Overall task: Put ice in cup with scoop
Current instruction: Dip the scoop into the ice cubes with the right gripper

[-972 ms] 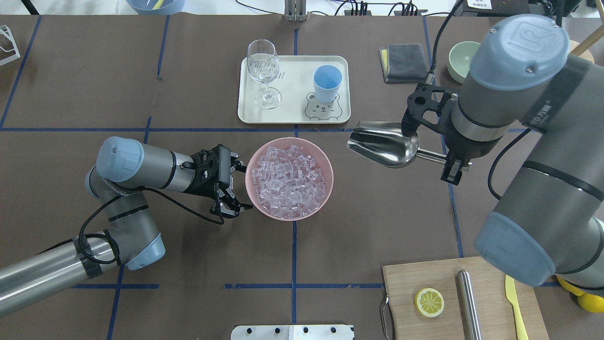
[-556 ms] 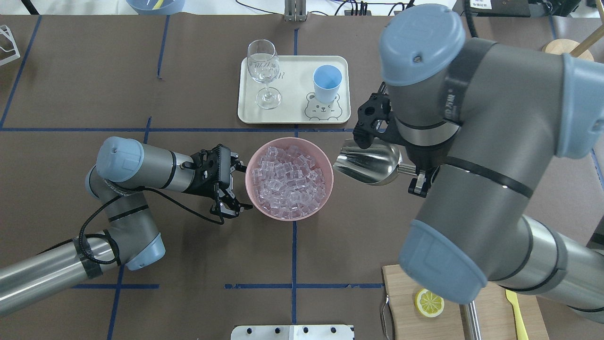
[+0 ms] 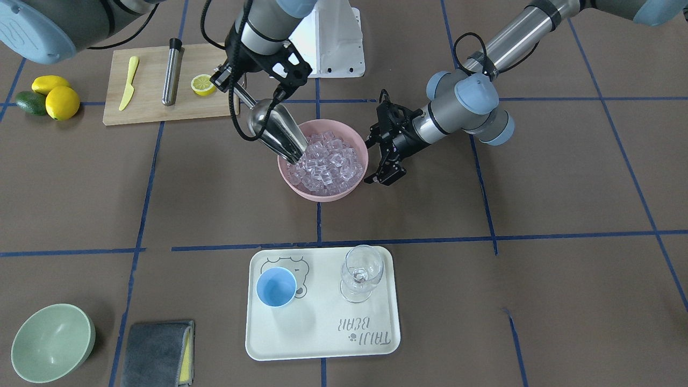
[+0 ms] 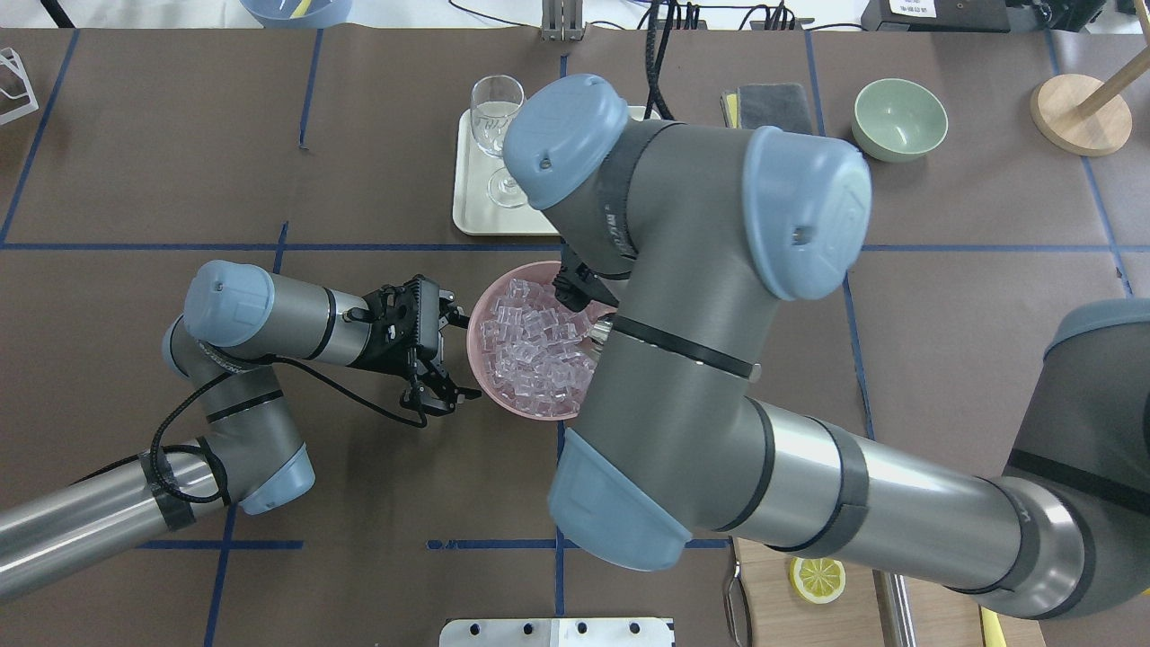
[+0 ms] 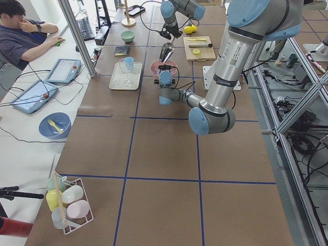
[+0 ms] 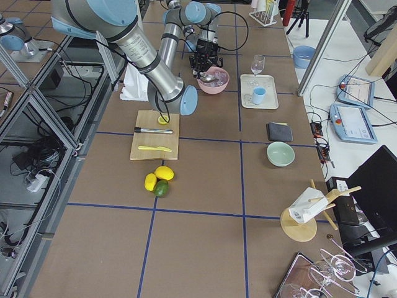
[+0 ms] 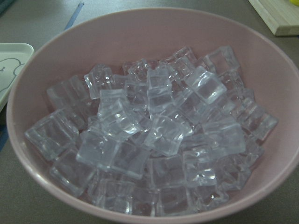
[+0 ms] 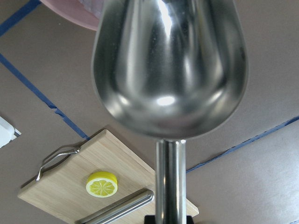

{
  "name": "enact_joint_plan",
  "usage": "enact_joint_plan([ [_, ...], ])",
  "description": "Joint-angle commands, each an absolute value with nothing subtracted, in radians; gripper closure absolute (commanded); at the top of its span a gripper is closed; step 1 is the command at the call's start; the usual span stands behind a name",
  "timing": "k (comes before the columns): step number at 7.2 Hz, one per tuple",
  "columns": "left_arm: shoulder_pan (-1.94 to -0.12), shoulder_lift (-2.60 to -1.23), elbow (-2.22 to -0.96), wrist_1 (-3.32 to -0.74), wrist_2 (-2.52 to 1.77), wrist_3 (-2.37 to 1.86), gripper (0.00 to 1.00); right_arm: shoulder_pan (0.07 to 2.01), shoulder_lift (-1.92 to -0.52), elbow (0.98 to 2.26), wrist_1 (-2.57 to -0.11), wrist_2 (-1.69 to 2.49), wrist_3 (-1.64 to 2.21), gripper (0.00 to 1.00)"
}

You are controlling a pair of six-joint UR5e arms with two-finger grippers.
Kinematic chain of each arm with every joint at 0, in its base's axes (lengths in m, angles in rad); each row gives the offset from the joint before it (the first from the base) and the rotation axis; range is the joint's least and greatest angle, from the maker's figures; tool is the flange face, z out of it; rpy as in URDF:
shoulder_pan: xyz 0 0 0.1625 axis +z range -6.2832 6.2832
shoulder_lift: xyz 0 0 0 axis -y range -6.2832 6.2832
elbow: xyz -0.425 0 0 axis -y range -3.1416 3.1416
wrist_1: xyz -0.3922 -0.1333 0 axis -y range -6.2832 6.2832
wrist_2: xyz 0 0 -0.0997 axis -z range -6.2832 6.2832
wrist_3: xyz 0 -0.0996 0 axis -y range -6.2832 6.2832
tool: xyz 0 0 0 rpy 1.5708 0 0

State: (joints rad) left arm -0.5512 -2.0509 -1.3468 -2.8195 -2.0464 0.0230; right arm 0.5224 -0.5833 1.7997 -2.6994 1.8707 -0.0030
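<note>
The ice point(image 3: 325, 161) fills a pink bowl point(image 3: 344, 189) at the table's middle, and shows close up in the left wrist view point(image 7: 154, 135). My right gripper point(image 3: 232, 86) is shut on the thin handle of the steel scoop point(image 3: 274, 131). The scoop tilts steeply down with its mouth above the ice at the bowl's rim; its bowl fills the right wrist view point(image 8: 170, 65). My left gripper point(image 4: 456, 355) is open and empty beside the bowl's other rim. The light-blue cup point(image 3: 276, 286) stands on a cream tray point(image 3: 322, 333); in the overhead view my right arm hides it.
A clear wine glass point(image 3: 363, 271) stands on the tray next to the cup. A wooden board point(image 3: 145, 107) holds a lemon half point(image 3: 202, 84), a steel cylinder point(image 3: 171, 72) and a yellow knife point(image 3: 128, 83). A green bowl point(image 3: 51, 341) and a grey cloth point(image 3: 156, 352) lie near the tray.
My right arm has swung left with the scoop, from beside the bowl to over it, and tipped the scoop's mouth down toward the ice. The left arm has not moved.
</note>
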Motion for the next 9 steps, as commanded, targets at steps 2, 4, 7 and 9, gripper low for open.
enact_joint_plan([
  [2, -0.551, -2.051, -1.345, -2.819, -2.046, 0.023, 0.0, 0.485, -0.545, 1.756, -2.758, 1.832, 0.003, 1.0],
  [4, -0.551, -2.051, -1.345, -2.819, -2.046, 0.023, 0.0, 0.477, -0.543, 1.756, -2.77, 1.83, 0.003, 1.0],
  [7, -0.549, -2.052, -1.345, -2.819, -2.046, 0.023, 0.0, 0.46, -0.486, 1.632, -2.758, 1.819, 0.005, 1.0],
  [9, -0.551, -2.056, -1.345, -2.819, -2.045, 0.023, 0.0, 0.46, -0.483, 1.585, -2.679, 1.816, 0.006, 1.0],
])
